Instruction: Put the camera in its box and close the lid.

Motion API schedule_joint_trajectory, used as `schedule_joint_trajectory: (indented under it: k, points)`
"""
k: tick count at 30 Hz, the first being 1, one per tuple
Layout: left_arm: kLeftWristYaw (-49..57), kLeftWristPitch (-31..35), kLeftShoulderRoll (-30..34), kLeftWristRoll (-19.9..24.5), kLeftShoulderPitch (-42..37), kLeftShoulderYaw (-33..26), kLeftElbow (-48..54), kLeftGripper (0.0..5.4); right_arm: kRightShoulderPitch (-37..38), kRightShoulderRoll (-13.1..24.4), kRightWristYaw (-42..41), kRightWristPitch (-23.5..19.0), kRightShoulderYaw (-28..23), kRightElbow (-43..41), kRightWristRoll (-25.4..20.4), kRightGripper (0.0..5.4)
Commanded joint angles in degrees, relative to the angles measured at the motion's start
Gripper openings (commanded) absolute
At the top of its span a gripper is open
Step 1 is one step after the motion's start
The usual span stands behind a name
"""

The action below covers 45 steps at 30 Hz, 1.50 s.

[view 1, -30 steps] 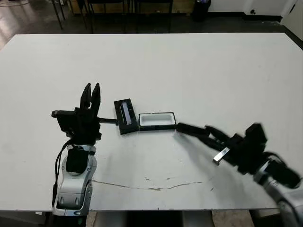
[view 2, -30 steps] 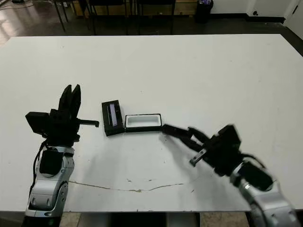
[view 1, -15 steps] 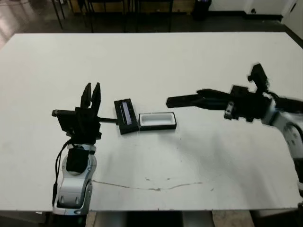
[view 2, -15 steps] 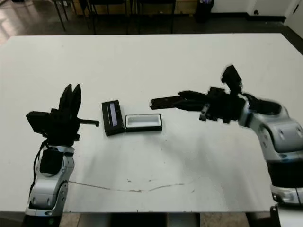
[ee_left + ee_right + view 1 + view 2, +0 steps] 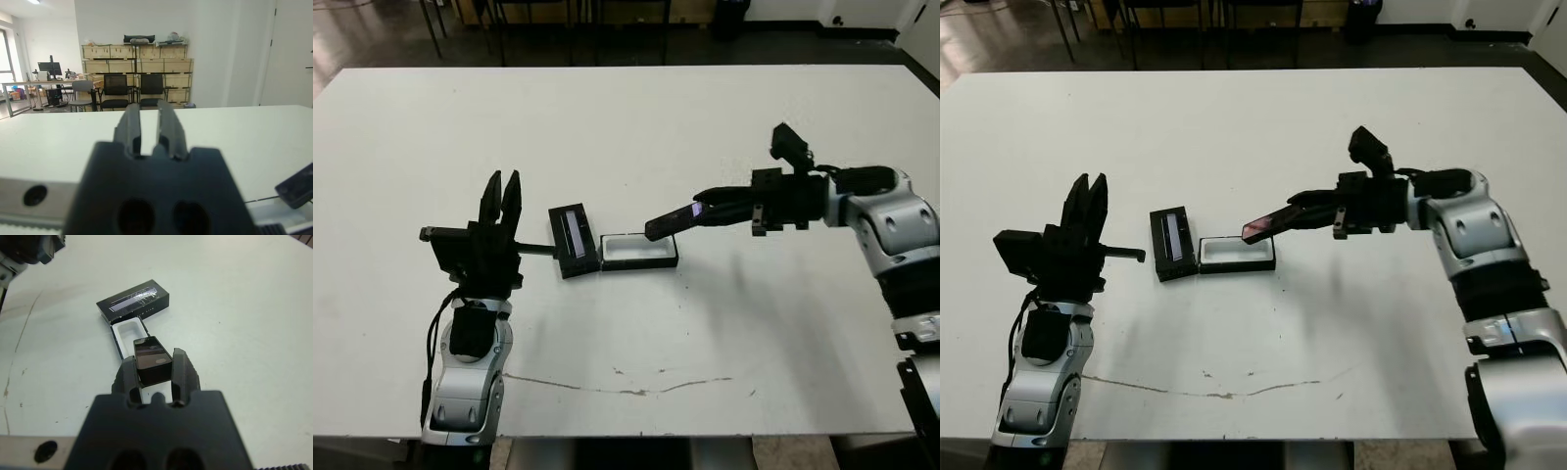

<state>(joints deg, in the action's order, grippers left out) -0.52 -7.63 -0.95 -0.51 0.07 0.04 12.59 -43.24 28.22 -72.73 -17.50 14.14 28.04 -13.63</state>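
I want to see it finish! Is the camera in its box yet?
Not yet. The right gripper has picked up the slim black bar camera and holds it above the open white-lined box. The flat black lid lies beside the box, not on it.

Silver-grey arm shells, black joints, black two-fingered end effectors, black cabling.

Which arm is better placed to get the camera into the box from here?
Right. The right gripper already holds the camera, tilted just above the open box. The left gripper points forward beside the lid, holding nothing.
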Motion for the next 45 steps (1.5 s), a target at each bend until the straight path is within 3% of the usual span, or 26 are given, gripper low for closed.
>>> schedule_joint_trajectory:
  k: [1,6,18,26,33,45]
  points:
    - [0.0,1.0,0.5,-0.1,0.6,-0.1,-0.3,0.0,-1.3,-1.2,-0.8,2.5,0.5,3.2,1.9,0.01]
    - [0.2,1.0,0.4,-0.2,0.8,-0.1,-0.2,0.0,-1.9,-2.0,-0.7,5.7,0.5,6.1,4.3,0.01]
    - [0.3,1.0,0.4,-0.3,1.0,-0.1,-0.3,0.0,-2.3,-2.6,-1.6,7.6,0.4,8.0,6.1,0.01]
    - [0.4,1.0,0.3,-0.2,0.9,-0.2,-0.4,0.0,-3.0,-3.6,-3.9,7.2,-0.9,10.5,4.9,0.01]
    - [0.1,1.2,0.4,0.1,1.0,0.0,-0.4,0.0,-2.9,-4.2,-5.0,3.0,-4.4,11.1,2.1,0.01]
    - [0.4,0.9,0.4,-0.6,0.8,0.1,-0.5,0.0,-3.0,-4.5,-5.1,4.1,-5.3,10.6,2.5,0.01]
